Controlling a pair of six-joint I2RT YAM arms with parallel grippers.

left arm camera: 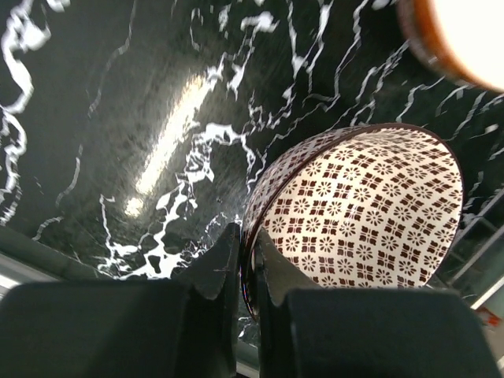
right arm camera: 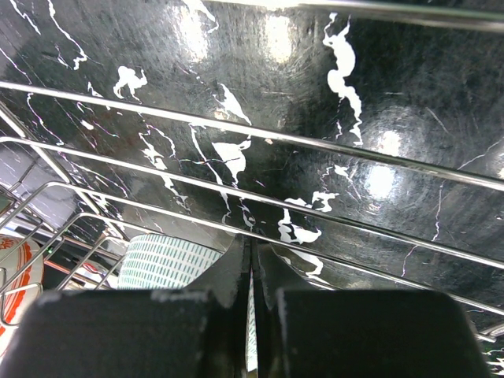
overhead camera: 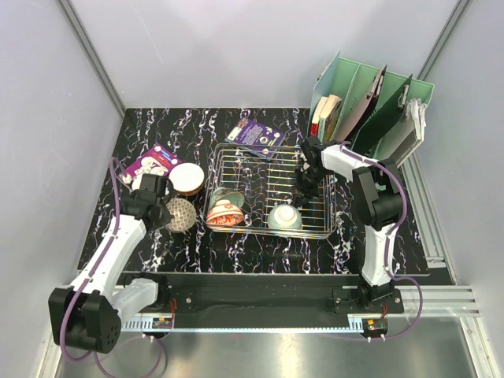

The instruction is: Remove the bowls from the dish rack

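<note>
My left gripper [overhead camera: 163, 203] is shut on the rim of the grey patterned bowl [overhead camera: 180, 214], left of the dish rack [overhead camera: 315, 206] and low over the table; in the left wrist view one finger [left arm camera: 216, 264] is outside the bowl [left arm camera: 362, 205] and the other inside. An orange bowl with a cream inside [overhead camera: 187, 178] sits just behind it, also in the left wrist view [left arm camera: 457, 35]. The rack holds a red floral bowl [overhead camera: 224, 214] and a pale green bowl [overhead camera: 284, 217]. My right gripper [overhead camera: 303, 183] is shut and empty over the rack's right half [right arm camera: 252, 256], with the green bowl [right arm camera: 161, 260] below-left.
A mint-green file organizer [overhead camera: 370, 102] with books and clipboards stands at the back right. A purple packet [overhead camera: 256, 134] lies behind the rack and another [overhead camera: 151, 164] at the left. Rack wires [right arm camera: 315, 142] run close under my right fingers.
</note>
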